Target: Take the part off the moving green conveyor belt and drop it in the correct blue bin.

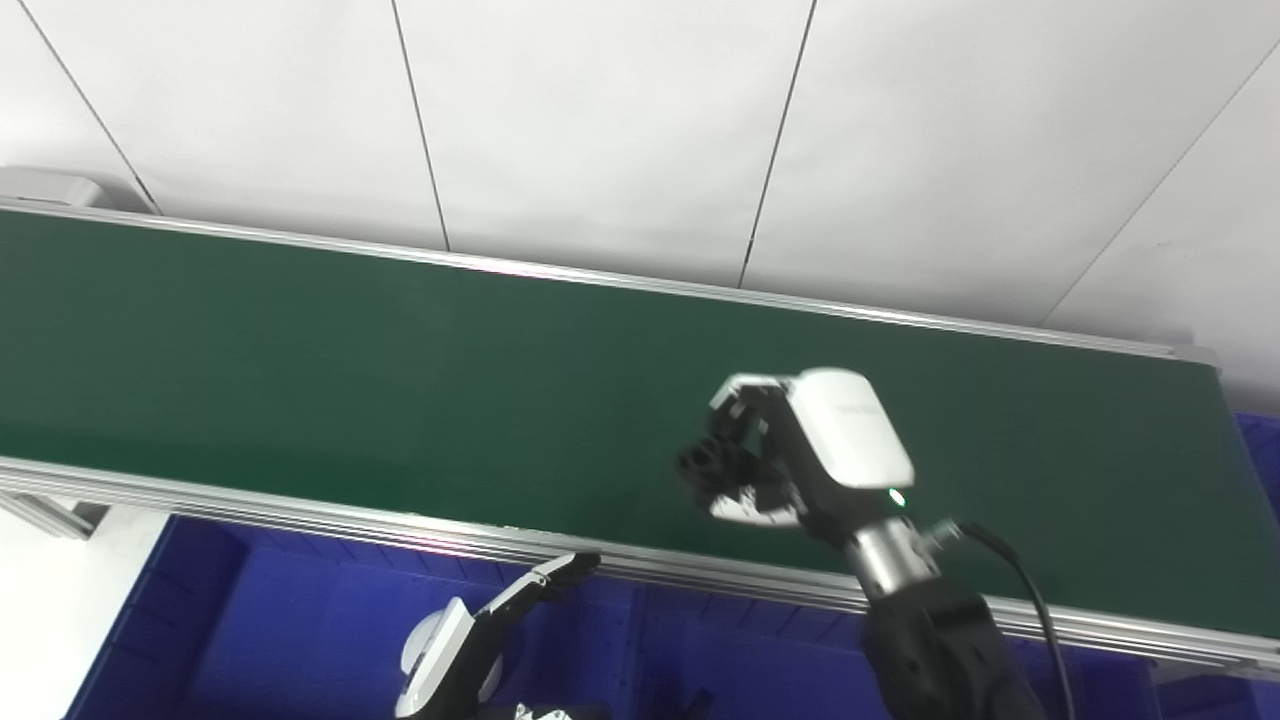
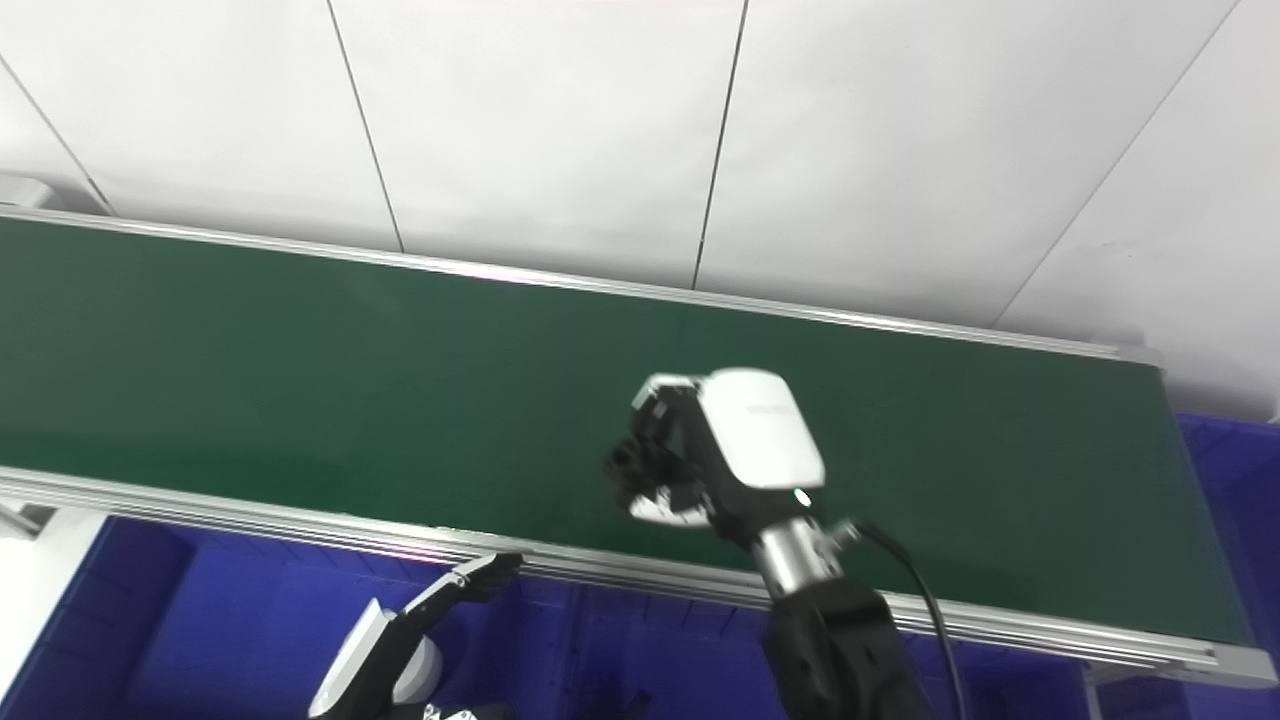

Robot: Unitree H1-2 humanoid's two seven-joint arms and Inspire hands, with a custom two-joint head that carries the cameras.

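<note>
The green conveyor belt runs across the view from left to right. My right hand hovers over the belt's near half, right of centre, with its fingers curled shut around a small black part, which also shows in the right eye view. No other part lies on the visible belt. My left hand is low in front of the belt's near rail, over a blue bin, with its fingers stretched out and holding nothing.
The belt's aluminium near rail separates the belt from the blue bins below. Another blue bin shows at the belt's right end. A white panelled wall stands behind the belt.
</note>
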